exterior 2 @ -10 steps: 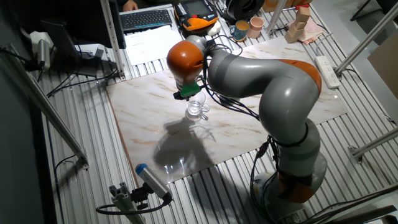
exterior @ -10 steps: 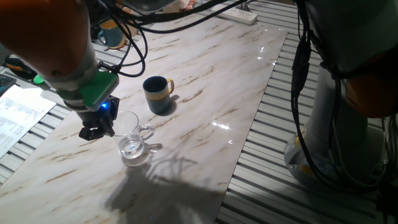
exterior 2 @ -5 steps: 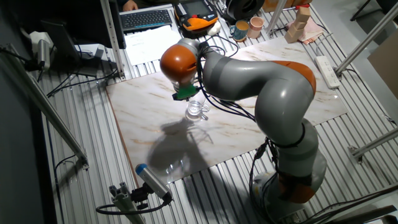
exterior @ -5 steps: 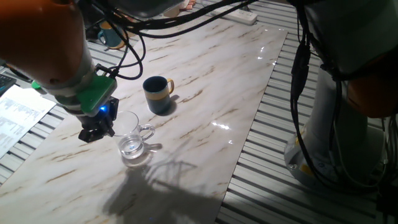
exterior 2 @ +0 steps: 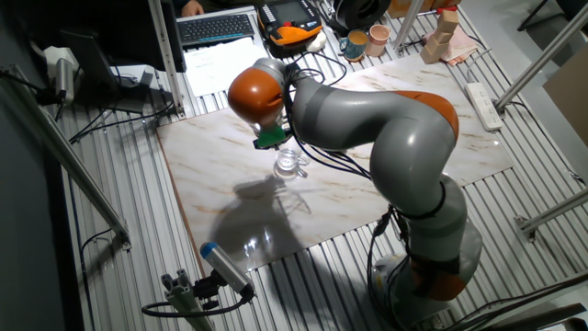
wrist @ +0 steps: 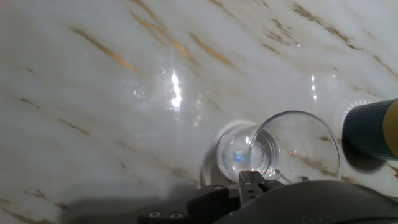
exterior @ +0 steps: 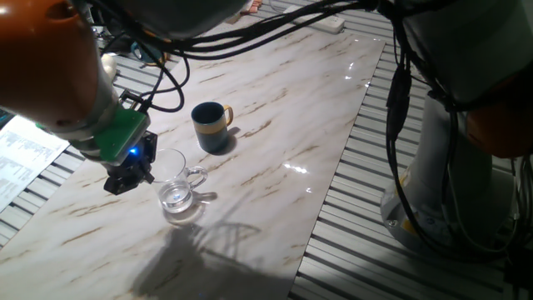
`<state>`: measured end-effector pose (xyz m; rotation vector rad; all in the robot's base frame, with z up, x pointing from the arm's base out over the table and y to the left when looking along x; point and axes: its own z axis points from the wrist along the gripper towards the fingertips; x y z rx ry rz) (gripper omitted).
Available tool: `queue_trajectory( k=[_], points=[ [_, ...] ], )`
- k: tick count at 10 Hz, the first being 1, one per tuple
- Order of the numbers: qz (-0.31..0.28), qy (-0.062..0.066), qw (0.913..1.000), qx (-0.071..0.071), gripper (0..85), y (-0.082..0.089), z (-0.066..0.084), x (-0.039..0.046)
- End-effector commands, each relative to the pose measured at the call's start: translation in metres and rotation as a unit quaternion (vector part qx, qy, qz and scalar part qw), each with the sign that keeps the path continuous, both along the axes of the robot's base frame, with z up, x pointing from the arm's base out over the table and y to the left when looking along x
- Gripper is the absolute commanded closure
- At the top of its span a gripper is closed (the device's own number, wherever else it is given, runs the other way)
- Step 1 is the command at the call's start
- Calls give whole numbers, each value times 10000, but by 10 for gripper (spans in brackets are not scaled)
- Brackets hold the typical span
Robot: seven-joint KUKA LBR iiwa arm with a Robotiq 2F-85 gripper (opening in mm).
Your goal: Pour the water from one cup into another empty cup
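The clear glass mug (exterior: pixel 176 187) stands upright on the marble table (exterior: pixel 275 108), its loop handle pointing right, with a little water (exterior: pixel 176 198) in its bottom. The dark navy mug (exterior: pixel 208 125) with the yellow-tan handle stands upright just behind it, apart. My gripper (exterior: pixel 129 177) sits at the glass mug's left side, by its rim. In the hand view the glass mug (wrist: pixel 280 152) lies just beyond the gripper (wrist: pixel 250 182), and the navy mug (wrist: pixel 371 129) shows at the right edge. From the other fixed view the arm hides the navy mug; the glass mug (exterior 2: pixel 290 164) shows below the hand.
Printed papers (exterior: pixel 21 158) lie off the table's left edge. At the far end are a teal cup (exterior 2: pixel 356 43), a pinkish cup (exterior 2: pixel 378 39), wooden blocks (exterior 2: pixel 446 23) and a power strip (exterior 2: pixel 478 94). Cables hang over the back left.
The arm's orange and grey body has swung further left. The gripper has stayed in place beside the glass mug. Both mugs stay where they were.
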<state>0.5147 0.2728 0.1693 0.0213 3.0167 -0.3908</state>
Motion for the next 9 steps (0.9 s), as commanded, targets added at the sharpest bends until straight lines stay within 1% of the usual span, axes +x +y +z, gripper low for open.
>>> queue_trajectory(
  k=[1, 2, 4, 5, 6, 8, 9],
  points=[
    [3, 2, 10000, -54, 850, 3, 2, 0],
    [-2, 4, 9999, -100, 850, 4, 2, -1],
    [3, -1, 9999, -123, 850, 5, 2, -2],
    [-8, -9, 9999, -161, 850, 5, 2, -2],
    [-11, -19, 9997, -260, 850, 6, 2, -2],
    [-33, -39, 9992, -390, 850, 7, 1, 0],
    [-37, -45, 9991, -428, 850, 8, 2, 0]
  ],
)
